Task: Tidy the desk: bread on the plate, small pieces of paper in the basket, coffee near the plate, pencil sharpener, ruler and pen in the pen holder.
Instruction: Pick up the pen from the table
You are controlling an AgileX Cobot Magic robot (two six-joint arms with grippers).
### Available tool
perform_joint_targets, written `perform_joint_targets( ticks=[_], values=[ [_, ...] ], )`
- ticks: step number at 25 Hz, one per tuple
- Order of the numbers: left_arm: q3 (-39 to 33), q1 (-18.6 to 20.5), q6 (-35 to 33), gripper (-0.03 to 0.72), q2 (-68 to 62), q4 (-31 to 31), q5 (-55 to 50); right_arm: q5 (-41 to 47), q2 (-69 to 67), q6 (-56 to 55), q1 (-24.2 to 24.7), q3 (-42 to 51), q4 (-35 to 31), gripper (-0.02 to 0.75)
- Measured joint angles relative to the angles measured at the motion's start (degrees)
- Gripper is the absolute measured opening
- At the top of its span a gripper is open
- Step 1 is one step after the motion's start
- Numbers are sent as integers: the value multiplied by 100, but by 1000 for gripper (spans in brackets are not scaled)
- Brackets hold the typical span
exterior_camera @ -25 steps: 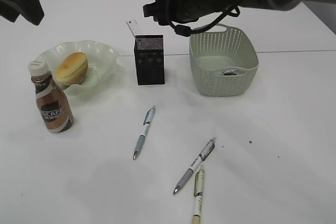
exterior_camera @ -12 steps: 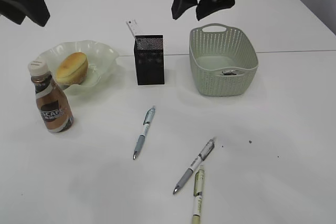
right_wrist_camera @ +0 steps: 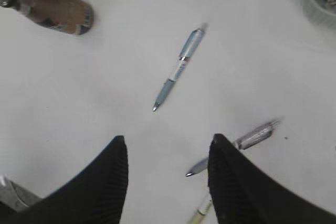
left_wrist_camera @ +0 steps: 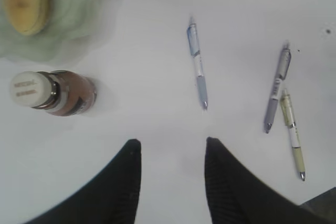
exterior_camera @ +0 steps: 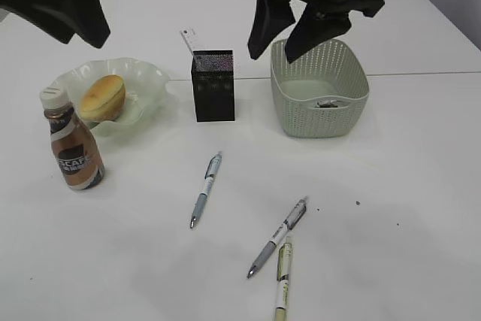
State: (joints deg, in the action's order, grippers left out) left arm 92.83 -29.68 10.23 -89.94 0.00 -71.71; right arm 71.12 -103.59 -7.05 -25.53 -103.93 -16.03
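Above the white tabletop [exterior_camera: 421,186] I hold both the left hand [left_wrist_camera: 172,148] and right hand [right_wrist_camera: 168,145] half-open and empty, while three light, stiff, slippery pens, the nearest blue pen [exterior_camera: 205,189] lying loose mid-table, want pinching across the barrel's middle.

Three pens [exterior_camera: 206,189] [exterior_camera: 278,237] [exterior_camera: 282,277], one coffee bottle [exterior_camera: 72,143], one bread [exterior_camera: 103,97], one plate [exterior_camera: 146,79], one pen holder [exterior_camera: 214,86], one basket [exterior_camera: 319,88], one ruler [exterior_camera: 189,40].

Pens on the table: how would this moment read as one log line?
three pens loose on table | left gripper open, empty | right gripper open, empty
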Motion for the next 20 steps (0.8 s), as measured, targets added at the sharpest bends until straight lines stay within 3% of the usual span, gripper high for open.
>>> perform_joint_targets(
  ticks=[11,20],
  values=[
    [0,-422,-76,304,-60,-33,0,5,309,-78,-124,22,-105,363],
    [0,-654,-193,304,-507,-84,0,48,1706,-18,-124,620,1553,363]
  ],
)
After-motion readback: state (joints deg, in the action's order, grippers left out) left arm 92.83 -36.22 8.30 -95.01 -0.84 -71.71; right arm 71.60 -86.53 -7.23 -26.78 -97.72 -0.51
